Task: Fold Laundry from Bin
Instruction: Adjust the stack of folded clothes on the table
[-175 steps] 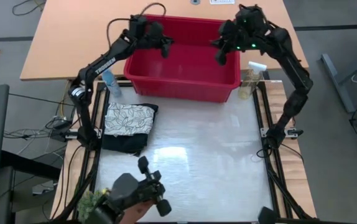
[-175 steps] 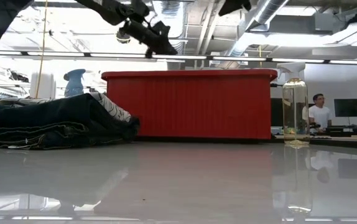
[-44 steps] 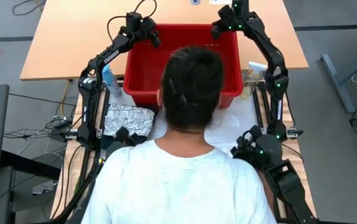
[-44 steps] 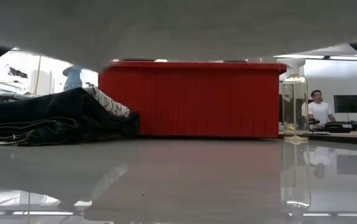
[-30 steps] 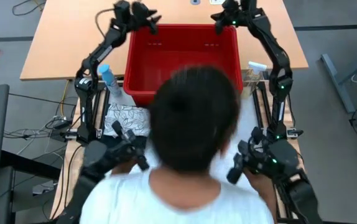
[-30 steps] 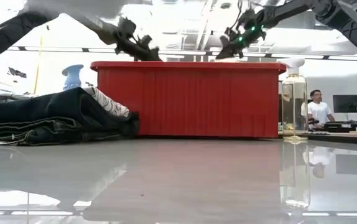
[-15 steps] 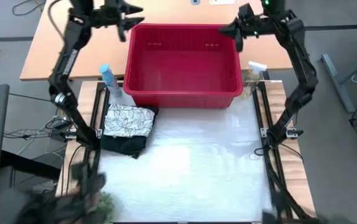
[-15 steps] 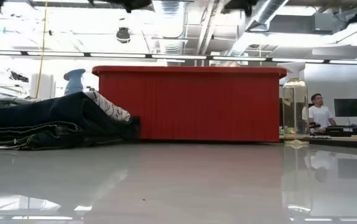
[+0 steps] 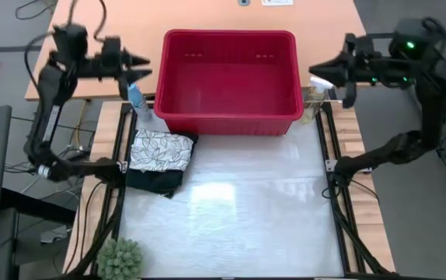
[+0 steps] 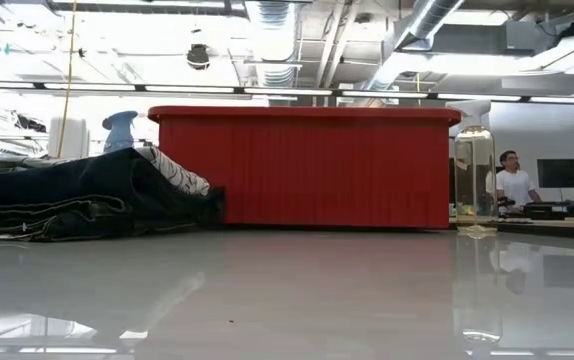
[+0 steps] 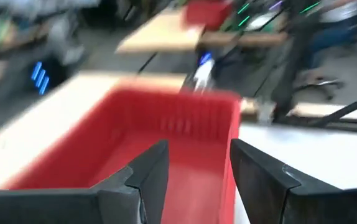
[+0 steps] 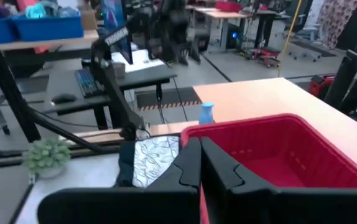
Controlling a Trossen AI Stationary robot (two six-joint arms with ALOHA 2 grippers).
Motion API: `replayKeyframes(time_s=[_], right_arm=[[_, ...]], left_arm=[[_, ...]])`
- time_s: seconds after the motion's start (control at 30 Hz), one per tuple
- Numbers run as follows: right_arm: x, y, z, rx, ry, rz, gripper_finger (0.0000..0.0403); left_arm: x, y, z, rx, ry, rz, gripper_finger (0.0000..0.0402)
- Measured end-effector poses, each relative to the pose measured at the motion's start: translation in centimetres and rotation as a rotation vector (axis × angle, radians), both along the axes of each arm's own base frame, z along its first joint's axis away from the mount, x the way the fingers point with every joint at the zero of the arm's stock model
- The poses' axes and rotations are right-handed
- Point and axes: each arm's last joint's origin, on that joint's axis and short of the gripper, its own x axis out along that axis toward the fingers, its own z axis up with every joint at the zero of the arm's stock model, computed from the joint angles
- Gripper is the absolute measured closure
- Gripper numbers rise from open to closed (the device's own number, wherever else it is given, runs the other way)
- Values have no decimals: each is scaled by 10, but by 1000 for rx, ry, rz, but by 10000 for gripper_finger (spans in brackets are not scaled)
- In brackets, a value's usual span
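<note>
With the red bin [image 9: 229, 78] showing bare inside and the folded laundry [image 9: 159, 159] stacked just beside its near-left corner, we park our left gripper [image 9: 136, 64], jaws apart, and right gripper [image 9: 322, 71], jaws together, outside it, seemingly finished.

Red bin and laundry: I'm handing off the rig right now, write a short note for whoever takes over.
Left gripper: open, empty, raised beside the bin's left rim.
Right gripper: shut, empty, raised beside the bin's right rim, over the clear spray bottle.
Red bin: at the table's far edge; the high view shows nothing inside.
Laundry: one folded stack at the table's left, in front of the bin, leaf-print cloth on top of dark trousers. The grey cloth is not visible.
Done: bin looks emptied, stack looks folded.
Left: confirm the grey cloth is in the stack; otherwise nothing obvious remains.
</note>
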Motion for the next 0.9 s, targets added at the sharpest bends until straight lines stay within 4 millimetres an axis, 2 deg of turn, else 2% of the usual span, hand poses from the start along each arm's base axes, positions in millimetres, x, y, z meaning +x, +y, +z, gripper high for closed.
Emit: replayKeyframes(time_s=[0.2,0.4,0.53,0.63,0.77,0.9], right_arm=[[-6,24,2,31,-16,4,374],[-5,35,-7,134,63,9,374],[1,42,-13,189,126,26,374],[3,48,-14,178,142,50,374],[-4,54,-13,152,130,47,374],[-12,58,-11,134,115,60,374]], left_arm=[[4,-38,-56,-216,111,203,247],[20,-61,-116,-438,178,316,294],[35,-69,-143,-505,212,390,344],[46,-74,-159,-526,246,514,390],[62,-82,-177,-509,339,678,400],[77,-90,-194,-484,482,745,401]])
